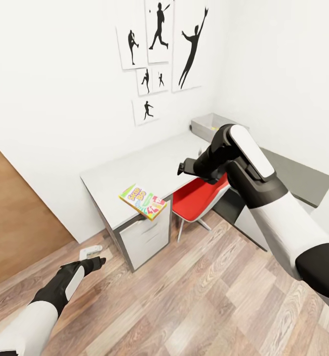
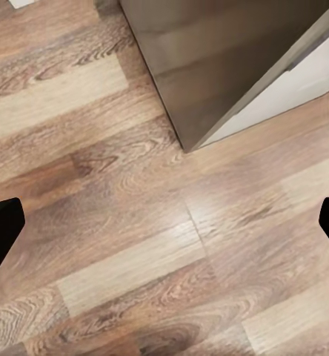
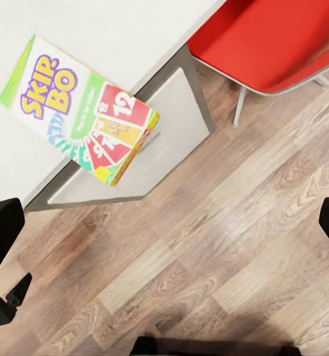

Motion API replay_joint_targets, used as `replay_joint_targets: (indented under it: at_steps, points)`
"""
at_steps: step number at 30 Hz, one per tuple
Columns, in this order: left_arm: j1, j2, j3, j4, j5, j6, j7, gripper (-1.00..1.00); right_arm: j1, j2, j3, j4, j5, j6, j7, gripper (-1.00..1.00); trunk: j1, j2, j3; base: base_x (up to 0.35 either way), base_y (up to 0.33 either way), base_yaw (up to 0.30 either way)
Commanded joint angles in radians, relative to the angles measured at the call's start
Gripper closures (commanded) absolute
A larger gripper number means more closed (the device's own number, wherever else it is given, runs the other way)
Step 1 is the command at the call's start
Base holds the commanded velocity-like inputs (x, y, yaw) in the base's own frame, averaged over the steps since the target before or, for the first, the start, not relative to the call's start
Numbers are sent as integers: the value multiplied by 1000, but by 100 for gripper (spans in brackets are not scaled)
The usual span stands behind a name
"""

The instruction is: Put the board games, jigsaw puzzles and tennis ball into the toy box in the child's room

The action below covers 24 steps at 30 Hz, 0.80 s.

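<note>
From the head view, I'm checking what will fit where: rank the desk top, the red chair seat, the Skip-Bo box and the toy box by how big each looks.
1. Desk top, largest.
2. Red chair seat.
3. Skip-Bo box and toy box look about alike. The toy box stands farther off and the right arm hides part of it, so it is likely bigger than it looks.

Bright, even render (soft shadows), wide-angle bending at head-view edges.
</note>
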Motion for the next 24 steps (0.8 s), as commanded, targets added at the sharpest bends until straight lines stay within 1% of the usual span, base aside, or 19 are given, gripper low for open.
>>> replay_joint_targets:
  at_steps: [1, 8, 17, 24]
  points:
    - [0, 0, 0, -2, 10, 6, 5, -100, 0, -1, 2, 0, -9, 11, -9, -100, 1, -2, 0, 0, 0, 0]
    - [0, 0, 0, -1, 10, 6, 5, -100, 32, -1, 2, 0, -8, 12, -9, -100, 1, -2, 11, 0, 0, 0]
    - [0, 0, 0, -1, 10, 6, 5, -100, 45, -3, 2, 3, -7, 12, -9, -100, 1, -2, 26, 0, 0, 0]
    - [0, 0, 0, 0, 10, 6, 5, -100, 72, -1, 2, -3, -7, 12, -9, -100, 1, -2, 38, 0, 0, 0]
